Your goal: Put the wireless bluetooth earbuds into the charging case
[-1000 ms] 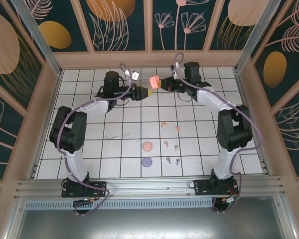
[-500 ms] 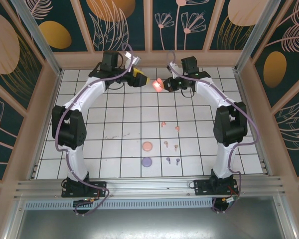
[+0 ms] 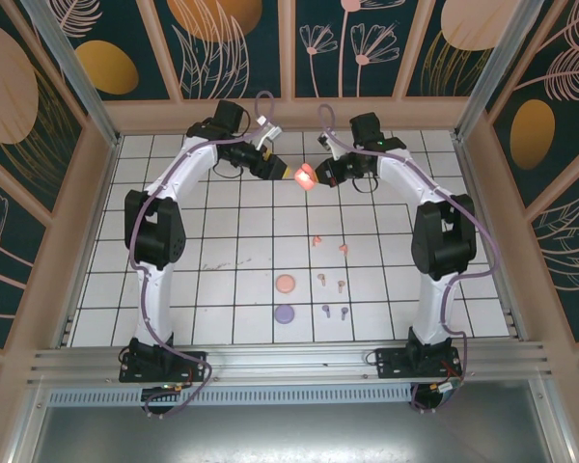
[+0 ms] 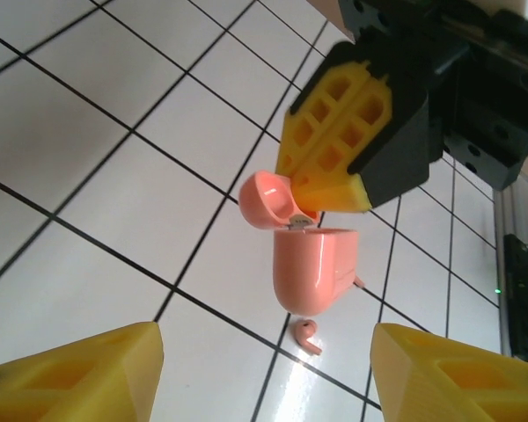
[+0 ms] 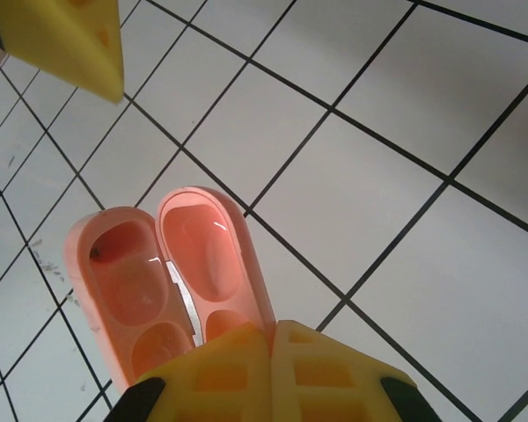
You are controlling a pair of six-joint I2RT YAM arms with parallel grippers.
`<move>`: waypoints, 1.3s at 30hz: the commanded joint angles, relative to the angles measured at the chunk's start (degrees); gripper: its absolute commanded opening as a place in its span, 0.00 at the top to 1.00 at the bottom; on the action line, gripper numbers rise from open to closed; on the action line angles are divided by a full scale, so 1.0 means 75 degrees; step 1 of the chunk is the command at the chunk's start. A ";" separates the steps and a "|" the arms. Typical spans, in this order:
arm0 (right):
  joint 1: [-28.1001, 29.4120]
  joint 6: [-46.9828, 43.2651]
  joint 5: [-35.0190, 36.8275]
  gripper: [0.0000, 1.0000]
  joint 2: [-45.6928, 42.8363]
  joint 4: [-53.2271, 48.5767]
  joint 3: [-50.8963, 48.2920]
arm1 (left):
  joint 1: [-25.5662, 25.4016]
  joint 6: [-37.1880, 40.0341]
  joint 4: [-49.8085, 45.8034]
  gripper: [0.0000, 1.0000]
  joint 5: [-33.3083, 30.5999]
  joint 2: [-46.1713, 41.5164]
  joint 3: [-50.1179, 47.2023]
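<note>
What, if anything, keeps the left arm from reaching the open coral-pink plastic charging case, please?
Probably nothing: the open left gripper faces the coral-pink plastic charging case closely, with clear air between them; the right gripper holds it aloft.

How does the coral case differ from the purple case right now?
The coral case is held off the table in the right gripper; the purple case lies on the table. The coral case's lid is open; the purple case looks shut. Colours differ too. Both are small and rounded.
</note>
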 commanded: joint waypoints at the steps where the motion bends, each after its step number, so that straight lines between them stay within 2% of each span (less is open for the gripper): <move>1: 0.0047 -0.0316 -0.0398 1.00 0.0199 -0.0309 0.0579 | 0.0000 0.0494 -0.0608 0.36 0.0506 0.0088 0.0202; 14: 0.0495 -0.0723 -0.0063 1.00 0.0863 -0.1215 0.1793 | -0.0041 0.1072 -0.1258 0.38 0.0452 -0.0006 0.0210; 21: 0.0646 -0.0839 -0.0016 1.00 0.0945 -0.1465 0.2036 | -0.0039 0.1326 -0.1440 0.42 0.0590 -0.0006 0.0133; 27: 0.0760 -0.1034 0.0088 1.00 0.1141 -0.1814 0.2374 | -0.0043 0.1674 -0.1699 0.44 0.1132 -0.0046 0.0216; 36: 0.0789 -0.1134 0.0128 1.00 0.1194 -0.1957 0.2559 | -0.0045 0.1879 -0.1974 0.50 0.1180 0.0023 0.0453; 39: 0.0807 -0.1147 0.0125 1.00 0.1204 -0.1980 0.2597 | -0.0038 0.1891 -0.2021 0.49 0.1162 0.0077 0.0511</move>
